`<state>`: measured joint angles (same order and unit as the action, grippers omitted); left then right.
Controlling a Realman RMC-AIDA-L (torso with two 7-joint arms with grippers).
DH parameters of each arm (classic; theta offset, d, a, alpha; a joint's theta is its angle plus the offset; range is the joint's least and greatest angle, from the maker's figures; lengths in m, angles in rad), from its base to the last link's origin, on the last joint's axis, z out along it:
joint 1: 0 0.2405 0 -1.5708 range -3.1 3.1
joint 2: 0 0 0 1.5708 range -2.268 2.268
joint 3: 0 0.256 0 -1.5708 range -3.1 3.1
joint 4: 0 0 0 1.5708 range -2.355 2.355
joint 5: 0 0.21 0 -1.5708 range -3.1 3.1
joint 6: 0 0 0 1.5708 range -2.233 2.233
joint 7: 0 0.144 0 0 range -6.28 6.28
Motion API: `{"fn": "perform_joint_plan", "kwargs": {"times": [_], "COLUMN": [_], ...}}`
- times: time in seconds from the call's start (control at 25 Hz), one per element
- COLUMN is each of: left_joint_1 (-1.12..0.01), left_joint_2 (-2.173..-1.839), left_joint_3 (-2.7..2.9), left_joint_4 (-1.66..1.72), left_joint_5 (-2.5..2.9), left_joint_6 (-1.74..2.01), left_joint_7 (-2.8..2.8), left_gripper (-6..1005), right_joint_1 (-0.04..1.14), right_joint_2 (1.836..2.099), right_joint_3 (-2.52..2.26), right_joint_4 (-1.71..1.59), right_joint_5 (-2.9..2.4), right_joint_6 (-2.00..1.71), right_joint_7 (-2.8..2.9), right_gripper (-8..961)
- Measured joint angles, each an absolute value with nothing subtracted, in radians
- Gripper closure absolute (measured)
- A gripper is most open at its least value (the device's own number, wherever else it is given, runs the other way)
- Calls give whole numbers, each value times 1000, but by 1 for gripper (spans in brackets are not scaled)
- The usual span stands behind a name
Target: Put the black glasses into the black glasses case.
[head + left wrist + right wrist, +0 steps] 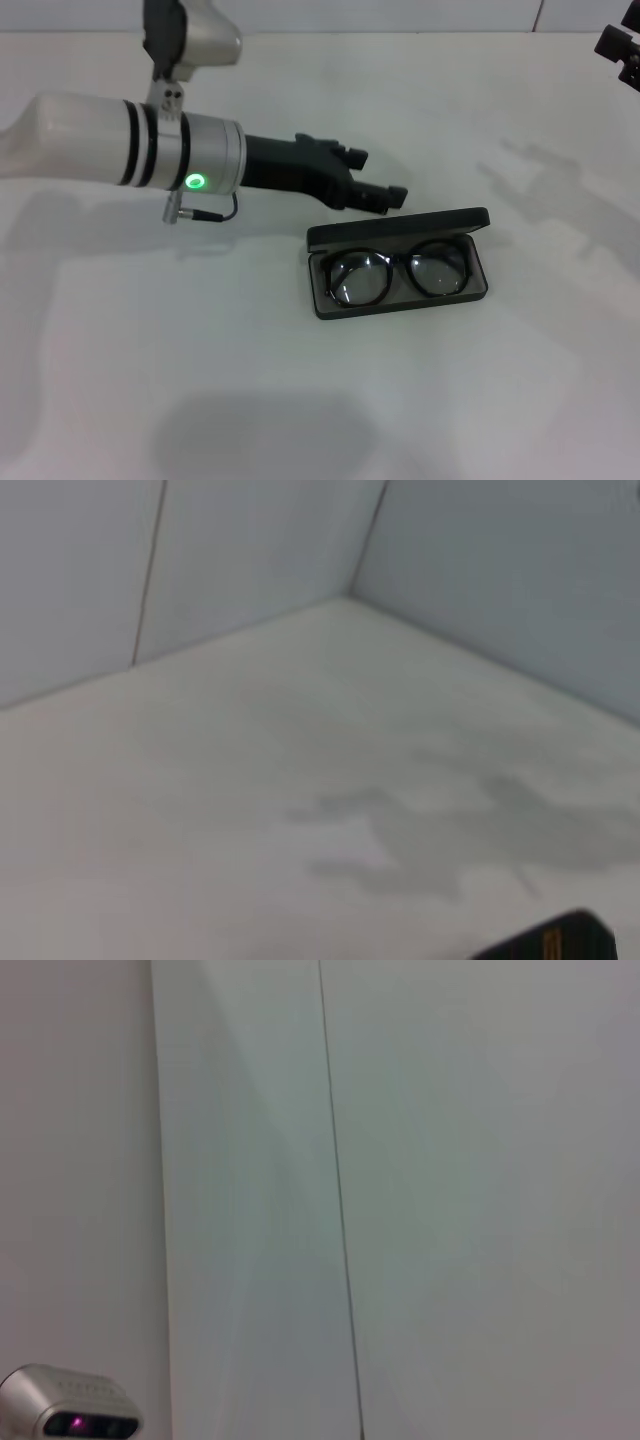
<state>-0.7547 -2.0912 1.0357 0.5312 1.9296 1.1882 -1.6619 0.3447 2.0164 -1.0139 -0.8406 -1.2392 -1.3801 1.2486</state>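
Note:
The black glasses case (398, 302) lies open on the white table, right of centre in the head view, its lid (400, 229) raised along the far side. The black glasses (400, 272) lie inside it, lenses up and temples folded. My left gripper (378, 177) hovers just behind the case's far left corner. Its fingers are apart and it holds nothing. My right gripper (622, 52) is far off at the table's back right corner, only partly in view. The case's edge shows in the left wrist view, but the glasses cannot be made out in either wrist view.
The white table (300, 400) is bounded by pale walls at the back. The left wrist view shows table, a wall corner and the dark edge (555, 942) of the glasses case. The right wrist view shows a wall and a small silver device (68, 1415).

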Motion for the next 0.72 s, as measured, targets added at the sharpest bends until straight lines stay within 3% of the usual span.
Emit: {"fn": "perform_joint_plan", "kwargs": {"times": [0.28, 0.72], "left_joint_1": [-737, -617], "left_joint_2": [-2096, -2096], "left_joint_3": [1080, 1287], "left_joint_4": [523, 524], "left_joint_5": [1914, 1719], "left_joint_6": [1219, 1194], "left_joint_7": [-1535, -1215], "left_gripper": [115, 120], "right_joint_1": [352, 376], "right_joint_2": [2016, 2019], "right_joint_3": [-1013, -1024], "right_joint_4": [-840, -828], "right_joint_5": [-1264, -1300], "right_joint_6": [-1374, -1334], "right_joint_7": [1248, 1249], "right_gripper": [480, 475]}}
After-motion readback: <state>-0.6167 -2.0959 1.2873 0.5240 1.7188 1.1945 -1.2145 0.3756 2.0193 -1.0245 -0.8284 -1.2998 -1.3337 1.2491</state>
